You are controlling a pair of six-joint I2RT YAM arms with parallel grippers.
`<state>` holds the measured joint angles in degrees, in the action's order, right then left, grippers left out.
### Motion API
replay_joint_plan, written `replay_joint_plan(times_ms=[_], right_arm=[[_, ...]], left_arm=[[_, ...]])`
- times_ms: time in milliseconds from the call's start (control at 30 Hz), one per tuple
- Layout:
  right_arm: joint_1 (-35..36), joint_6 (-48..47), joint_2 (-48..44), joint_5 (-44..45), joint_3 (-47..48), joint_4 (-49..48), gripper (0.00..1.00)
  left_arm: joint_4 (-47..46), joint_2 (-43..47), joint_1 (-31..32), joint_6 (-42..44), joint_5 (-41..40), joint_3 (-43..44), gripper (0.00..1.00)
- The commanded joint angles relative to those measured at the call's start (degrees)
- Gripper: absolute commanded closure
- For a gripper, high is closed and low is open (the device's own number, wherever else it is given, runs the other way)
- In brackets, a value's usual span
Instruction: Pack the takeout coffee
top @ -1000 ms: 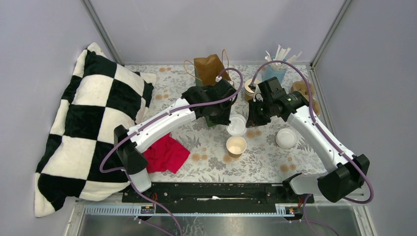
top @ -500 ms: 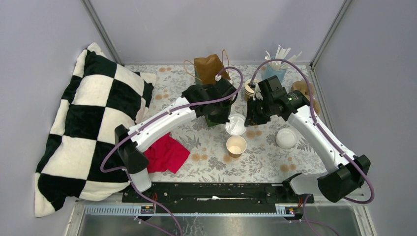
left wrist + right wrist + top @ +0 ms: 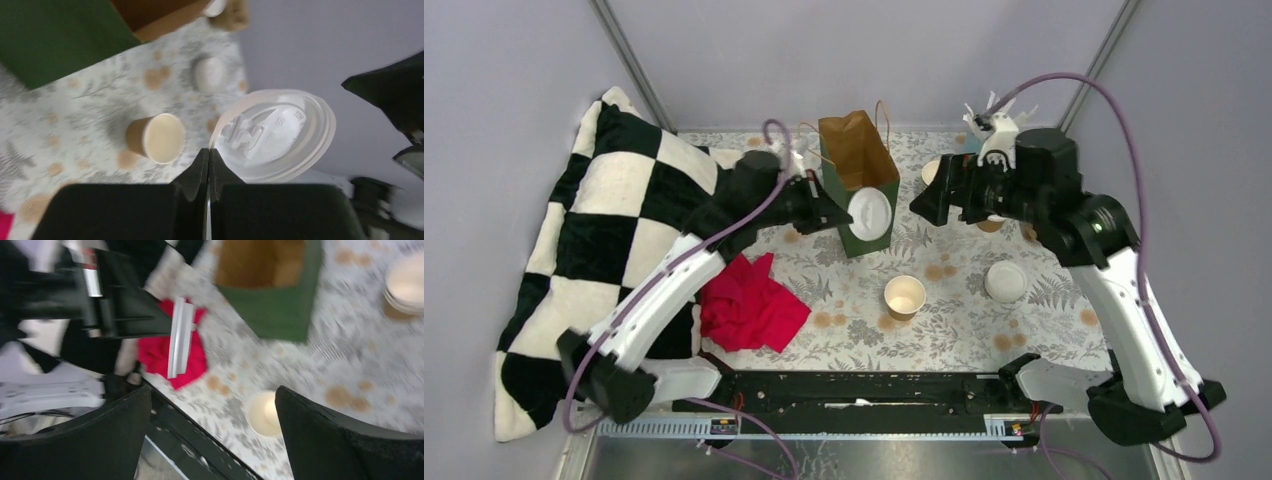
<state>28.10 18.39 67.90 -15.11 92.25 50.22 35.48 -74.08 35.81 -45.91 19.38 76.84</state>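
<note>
- The lid (image 3: 272, 135) is thin moulded plastic. We judge it very light, springy and slippery, and likely to crease or pop free under a hard squeeze. We take it at the rim only, with a light pinch.
- The left pincer (image 3: 208, 152) is clamped together on the rim of the lid. The lid hangs in the air in front of the bag (image 3: 859, 175), its face turned up towards the top camera.
- The cup (image 3: 904, 296) stands upright and uncovered on the worktop (image 3: 954, 330), nearer the arm bases than the held lid and well apart from it. We judge its paper wall soft and easy to crush, so we would grip it gently on the wall and keep it upright.
- A second lid (image 3: 1005, 281) lies flat on the worktop on the right arm's side of the cup, apart from it.
- The left arm is raised and reaches forward, its wrist turned towards the right arm.
- The right arm is raised high. The right pincer (image 3: 920, 203) faces the held lid, near it but not touching. Its fingers (image 3: 320, 440) stand wide apart and hold nothing.
</note>
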Motion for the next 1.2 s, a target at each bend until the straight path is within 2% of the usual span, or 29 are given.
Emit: replay_joint_plan(times_ms=[0,100,200,300,467,600,733,1167], right_arm=[[0.4,4.2,-3.7,-12.1,2.6,-11.5,0.0],[0.4,10.3,-2.2,-23.8,-0.1,-20.6,0.0],[0.5,20.5,-1.4,-32.3,-4.6,-34.9,0.0],[0.5,26.1,-1.0,-35.1,-6.1,-43.0,0.0],[0.5,30.4,1.1,-37.0,-6.1,-46.5,0.0],[0.6,31.0,1.8,-37.2,-6.0,-46.9,0.0],[0.5,34.2,1.1,-38.9,-8.2,-53.1,0.0],[2.3,32.6,3.5,-41.0,-7.7,-51.9,0.0]], left_arm=[[-42.6,9.2,-6.0,-15.7,23.0,-13.4,1.0],[-65.4,9.9,-6.9,-28.1,27.0,-20.3,1.0],[-86.3,8.0,-6.9,-41.5,27.5,-24.7,1.0],[-99.5,5.2,-6.9,-48.8,27.1,-25.3,1.0],[-100.8,3.0,-6.8,-49.4,28.2,-23.2,1.0],[-97.4,2.5,-6.8,-47.8,29.0,-22.5,1.0],[-92.6,2.6,-6.8,-45.3,29.1,-21.9,1.0],[-88.9,2.2,-6.9,-43.0,28.8,-21.7,1.0]])
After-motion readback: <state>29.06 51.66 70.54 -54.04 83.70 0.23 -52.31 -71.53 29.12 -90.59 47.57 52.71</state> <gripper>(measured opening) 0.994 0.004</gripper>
